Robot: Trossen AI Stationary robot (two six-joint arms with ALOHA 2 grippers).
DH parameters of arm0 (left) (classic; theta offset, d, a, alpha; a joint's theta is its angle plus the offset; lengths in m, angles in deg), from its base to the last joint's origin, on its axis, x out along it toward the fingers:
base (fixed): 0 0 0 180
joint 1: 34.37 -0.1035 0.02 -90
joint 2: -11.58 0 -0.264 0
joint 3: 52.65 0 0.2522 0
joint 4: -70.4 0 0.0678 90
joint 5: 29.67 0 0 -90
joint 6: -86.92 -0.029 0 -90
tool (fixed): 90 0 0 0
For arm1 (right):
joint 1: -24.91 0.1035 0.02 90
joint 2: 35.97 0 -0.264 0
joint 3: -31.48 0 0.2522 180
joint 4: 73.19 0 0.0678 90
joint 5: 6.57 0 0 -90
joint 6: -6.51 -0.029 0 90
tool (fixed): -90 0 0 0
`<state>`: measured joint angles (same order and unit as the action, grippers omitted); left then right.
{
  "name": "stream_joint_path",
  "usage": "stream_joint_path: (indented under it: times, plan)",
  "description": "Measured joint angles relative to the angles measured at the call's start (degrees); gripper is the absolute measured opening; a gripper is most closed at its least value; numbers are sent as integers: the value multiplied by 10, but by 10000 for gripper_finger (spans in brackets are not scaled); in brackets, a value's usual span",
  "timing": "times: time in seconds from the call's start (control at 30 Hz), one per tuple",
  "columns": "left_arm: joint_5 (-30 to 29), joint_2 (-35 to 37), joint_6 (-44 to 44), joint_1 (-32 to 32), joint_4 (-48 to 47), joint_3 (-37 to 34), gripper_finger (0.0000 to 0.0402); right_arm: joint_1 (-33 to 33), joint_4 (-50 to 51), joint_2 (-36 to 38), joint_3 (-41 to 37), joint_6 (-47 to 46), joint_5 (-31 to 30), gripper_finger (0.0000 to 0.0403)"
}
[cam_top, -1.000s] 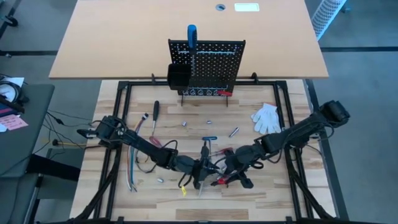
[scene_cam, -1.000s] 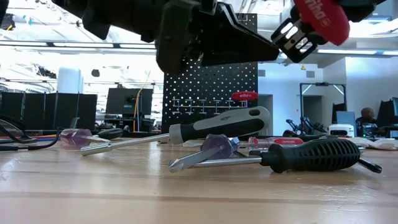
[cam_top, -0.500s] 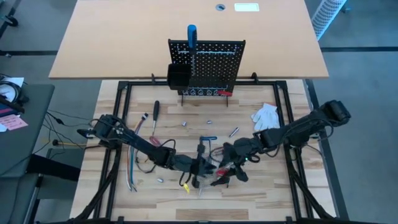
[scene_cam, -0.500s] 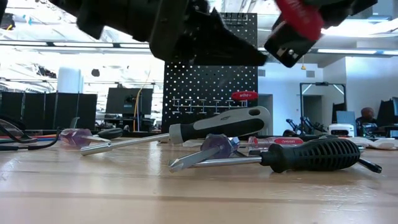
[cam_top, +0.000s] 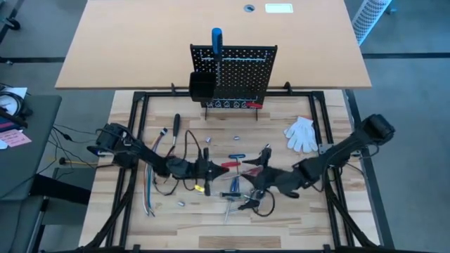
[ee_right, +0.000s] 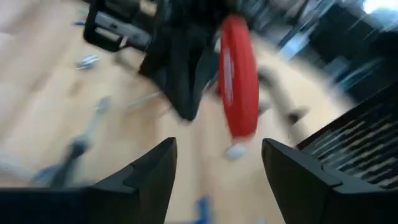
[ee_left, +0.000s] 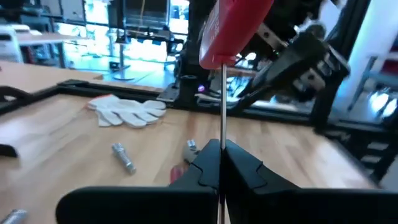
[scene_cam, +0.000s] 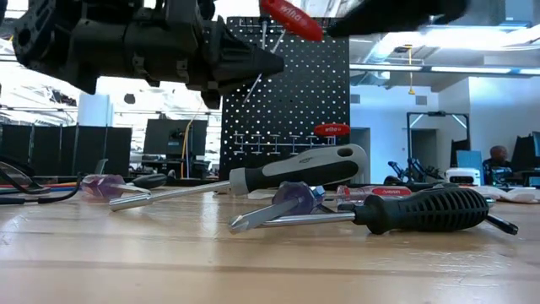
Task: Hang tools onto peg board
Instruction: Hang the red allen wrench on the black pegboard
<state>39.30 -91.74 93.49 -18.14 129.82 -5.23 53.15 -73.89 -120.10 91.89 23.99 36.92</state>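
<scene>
Comparing with before, I see the red screwdriver [cam_top: 232, 166] passed over: left gripper [cam_top: 209, 169] clenches its shaft, handle pointing up; right gripper [cam_top: 261, 167] has released.

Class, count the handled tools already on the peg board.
2: a blue-handled tool sticking up above the peg board's top rail, and a red-handled tool near its right edge. More may be hidden in the black bin.

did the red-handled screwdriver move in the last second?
Yes. The red-handled screwdriver, held by the left gripper, has moved toward the peg board, away from the table's near edge.
</scene>
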Motion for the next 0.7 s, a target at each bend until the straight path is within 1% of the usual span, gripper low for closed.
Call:
stream_joint_path:
  times: [0.07,0.13,0.2,0.27,0.33,0.43,0.5,0.57,0.7]
  plan:
    - [5,0,17,-5,2,-1,0,7,-75,-28,1,96,-58,237]
    - [12,0,25,-6,5,-1,0,9,-126,-61,14,180,-103,233]
    - [13,0,35,-5,6,-1,0,9,-145,-92,35,243,-129,229]
    - [14,0,38,-5,7,-1,0,4,-145,-120,62,285,-137,225]
    - [13,0,38,-5,8,-1,0,0,-143,-149,86,312,-152,221]
    - [7,-1,38,-6,7,-1,0,-6,-142,-184,117,348,-205,209]
    - [5,-1,38,-6,7,-1,0,-8,-141,-196,130,375,-236,194]
    - [7,-1,39,-6,7,-1,0,-8,-141,-202,138,396,-249,175]
    - [15,0,38,-5,12,0,0,-10,-131,-201,144,399,-257,136]
